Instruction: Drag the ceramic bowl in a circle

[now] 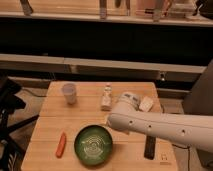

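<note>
The ceramic bowl is wide, shallow and round, dark green, with a pale concentric ring pattern on the inside. It stands upright, opening upward, on the wooden surface, close to the near edge and roughly midway across its width. The gripper is positioned above the bowl's far-right rim; contact with the rim cannot be determined.

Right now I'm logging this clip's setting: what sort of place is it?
Probably a robot test lab: a small wooden table staged with a ceramic bowl and white cup, long counters behind. The gripper sits by the bowl's upper right rim.
</note>
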Controlling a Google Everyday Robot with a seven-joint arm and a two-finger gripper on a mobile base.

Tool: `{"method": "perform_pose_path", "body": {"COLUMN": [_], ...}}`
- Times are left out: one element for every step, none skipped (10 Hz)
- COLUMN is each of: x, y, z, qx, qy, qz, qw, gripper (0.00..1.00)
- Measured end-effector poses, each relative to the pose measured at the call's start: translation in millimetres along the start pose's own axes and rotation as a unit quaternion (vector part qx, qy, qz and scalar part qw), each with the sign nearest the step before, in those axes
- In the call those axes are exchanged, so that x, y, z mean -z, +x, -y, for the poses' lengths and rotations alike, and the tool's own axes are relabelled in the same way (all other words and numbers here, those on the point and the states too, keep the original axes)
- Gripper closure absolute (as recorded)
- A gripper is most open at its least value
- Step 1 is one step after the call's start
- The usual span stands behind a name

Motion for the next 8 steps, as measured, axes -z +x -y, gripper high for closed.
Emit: {"method": "perform_pose_path", "body": {"x": [-0.8,-1.2,-1.6,-2.6,-3.5,-5.1,-6.4,-7.6], "y": [-0.4,-3.0,-4.3,-5.2,-5.8,-6.8,-8.2,-9.4], "z": [1.2,3.6,5.0,5.9,7.0,8.6,10.6,11.1], "qx": [0.004,0.012,0.018,0.025,0.033,0.043,0.051,0.055], "qy": [0.001,0.003,0.005,0.007,0.009,0.011,0.013,0.015], "qz": [0.001,0.004,0.007,0.01,0.013,0.017,0.02,0.023], "qw": [1.0,0.9999,0.9998,0.9996,0.9993,0.9989,0.9984,0.9981], "gripper": [0.2,0.2,0.2,0.2,0.2,0.2,0.2,0.2]}}
